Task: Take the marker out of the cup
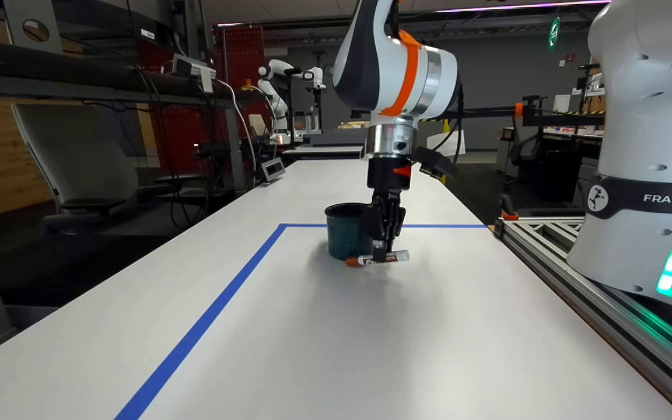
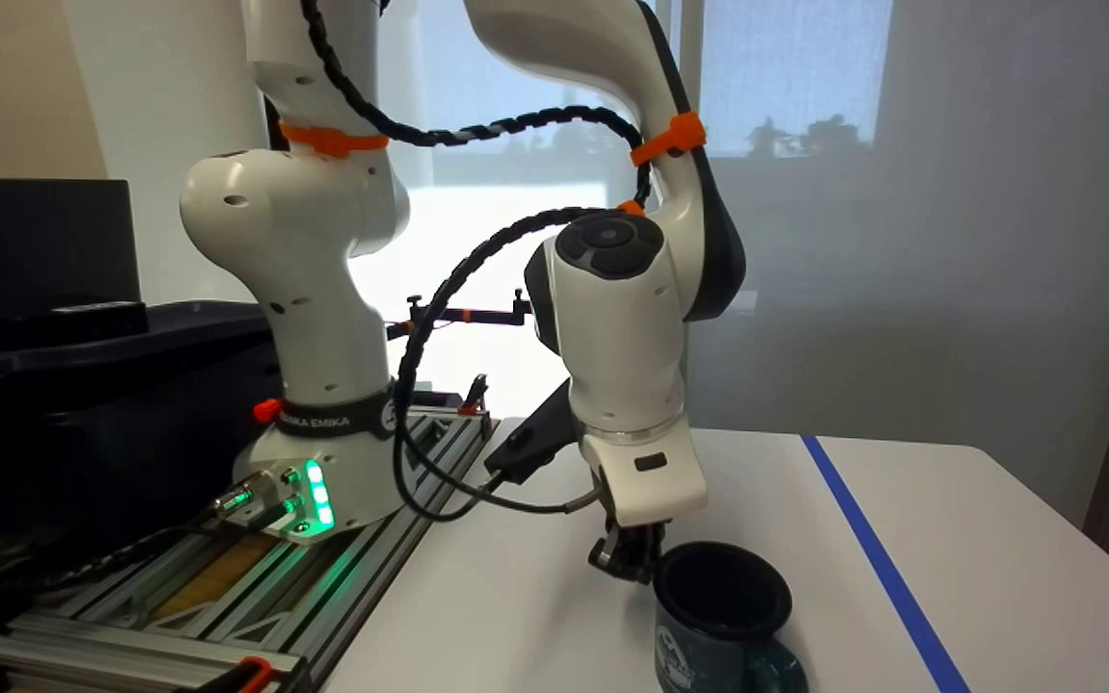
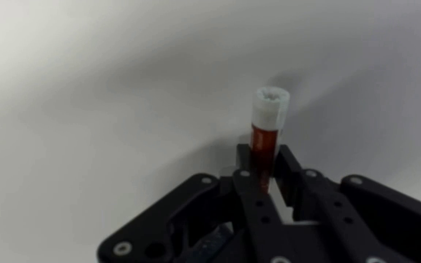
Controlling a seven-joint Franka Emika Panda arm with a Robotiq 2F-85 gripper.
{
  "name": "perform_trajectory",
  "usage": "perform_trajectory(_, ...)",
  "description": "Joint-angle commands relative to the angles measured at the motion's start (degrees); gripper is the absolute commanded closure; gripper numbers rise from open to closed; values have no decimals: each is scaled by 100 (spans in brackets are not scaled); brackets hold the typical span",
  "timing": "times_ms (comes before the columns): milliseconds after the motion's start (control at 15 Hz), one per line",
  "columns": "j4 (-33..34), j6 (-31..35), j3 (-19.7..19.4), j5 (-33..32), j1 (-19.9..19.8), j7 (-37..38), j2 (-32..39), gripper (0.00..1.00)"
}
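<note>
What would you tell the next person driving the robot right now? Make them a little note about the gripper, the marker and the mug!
Gripper: shut on the orange-capped marker, one finger on each side.
Marker: outside the dark teal mug, held low beside it. I can't tell if it touches the white table.
Mug: standing upright on the table.
Done: the marker is out of the mug.
Left: probably just set the marker down, open the gripper and back away without bumping the mug.
</note>
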Motion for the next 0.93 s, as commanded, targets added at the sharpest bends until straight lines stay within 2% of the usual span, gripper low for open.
perform_trajectory(0,1,208,61,554,17,-663,173,68)
perform_trajectory(67,1,238,65,657,27,-771,193,54)
perform_trajectory(133,0,277,67,740,41,-840,228,49)
perform_trajectory(333,1,365,85,929,110,-837,329,25)
perform_trajectory(533,7,461,130,1024,295,-415,363,2)
perform_trajectory(867,32,733,136,846,814,532,286,0)
